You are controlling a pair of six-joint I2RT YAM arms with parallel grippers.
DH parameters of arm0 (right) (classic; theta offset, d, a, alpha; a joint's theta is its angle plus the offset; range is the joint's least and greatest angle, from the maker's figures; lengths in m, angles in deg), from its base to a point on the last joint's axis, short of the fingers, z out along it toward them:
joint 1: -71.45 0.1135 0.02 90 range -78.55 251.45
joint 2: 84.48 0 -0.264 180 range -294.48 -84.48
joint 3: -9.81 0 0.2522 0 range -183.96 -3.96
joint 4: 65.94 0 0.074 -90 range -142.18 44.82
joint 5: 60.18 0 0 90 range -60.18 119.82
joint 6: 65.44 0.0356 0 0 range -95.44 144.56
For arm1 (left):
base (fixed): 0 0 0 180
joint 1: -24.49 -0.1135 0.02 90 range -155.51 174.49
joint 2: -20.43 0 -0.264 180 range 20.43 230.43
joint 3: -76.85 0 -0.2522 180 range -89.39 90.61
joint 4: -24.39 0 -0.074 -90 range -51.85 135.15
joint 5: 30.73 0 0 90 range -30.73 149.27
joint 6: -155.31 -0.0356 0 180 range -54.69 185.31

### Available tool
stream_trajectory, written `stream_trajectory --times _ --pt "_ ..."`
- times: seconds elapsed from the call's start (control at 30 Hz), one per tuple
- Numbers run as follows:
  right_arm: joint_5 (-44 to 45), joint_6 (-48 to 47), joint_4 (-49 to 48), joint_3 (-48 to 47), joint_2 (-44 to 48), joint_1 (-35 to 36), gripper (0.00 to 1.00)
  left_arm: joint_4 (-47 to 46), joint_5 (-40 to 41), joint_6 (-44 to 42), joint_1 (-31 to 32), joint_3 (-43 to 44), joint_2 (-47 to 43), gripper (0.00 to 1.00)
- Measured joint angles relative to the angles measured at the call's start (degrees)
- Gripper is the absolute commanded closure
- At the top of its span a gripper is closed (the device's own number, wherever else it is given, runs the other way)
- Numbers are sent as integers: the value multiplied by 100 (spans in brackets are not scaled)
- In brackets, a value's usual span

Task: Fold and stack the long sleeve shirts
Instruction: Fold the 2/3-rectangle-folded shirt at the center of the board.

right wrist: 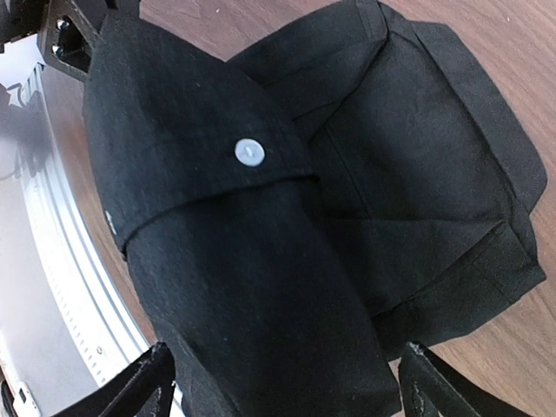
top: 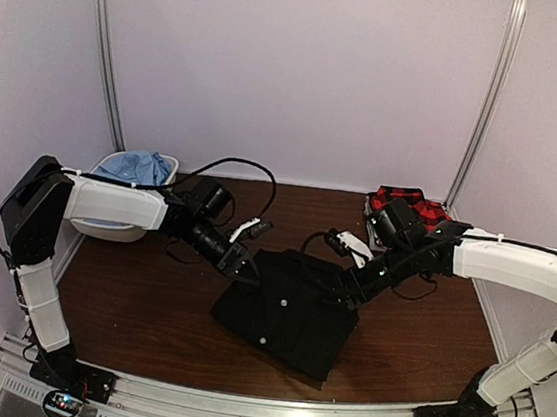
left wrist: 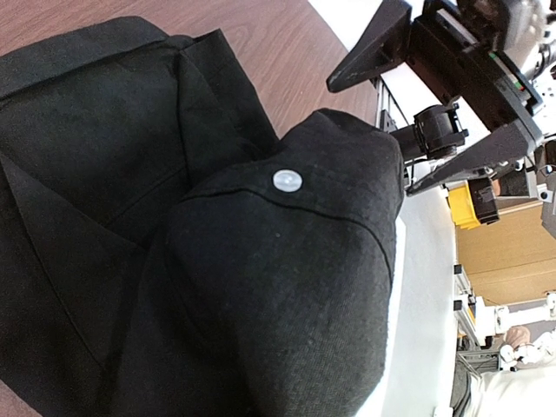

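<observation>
While overhead shows left jaws clamping the black shirt [top: 286,315], right jaws stand apart.

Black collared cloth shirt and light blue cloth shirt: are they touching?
Apart. The top view shows the black collared shirt mid-table and the light blue shirt in a white bin far left.

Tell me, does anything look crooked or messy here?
Yes. The black shirt lies crooked on the table, slanted against its near edge, and a buttoned cuff is bunched up on top instead of lying flat.
</observation>
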Motion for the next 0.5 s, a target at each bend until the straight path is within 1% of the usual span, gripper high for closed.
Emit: stream_trajectory --times 0.23,0.3,0.37,0.4,0.43,0.5 --pt "111 -168 4 -153 -271 315 8 -2 -24 -37 0 0 -2 100" --pt "129 -192 2 -151 -387 437 10 -2 -31 -35 0 0 -7 100" --pt "138 -223 -15 -138 -452 522 16 -4 -42 -35 0 -2 -17 100" --pt "146 -254 -24 -122 -463 555 21 -4 -52 -37 0 -2 -26 100" --pt "146 -271 -33 -105 -468 595 28 -7 -61 -37 0 -4 -42 100" --pt "136 -286 -70 -61 -470 678 44 -13 -66 -35 0 -39 -107 100"
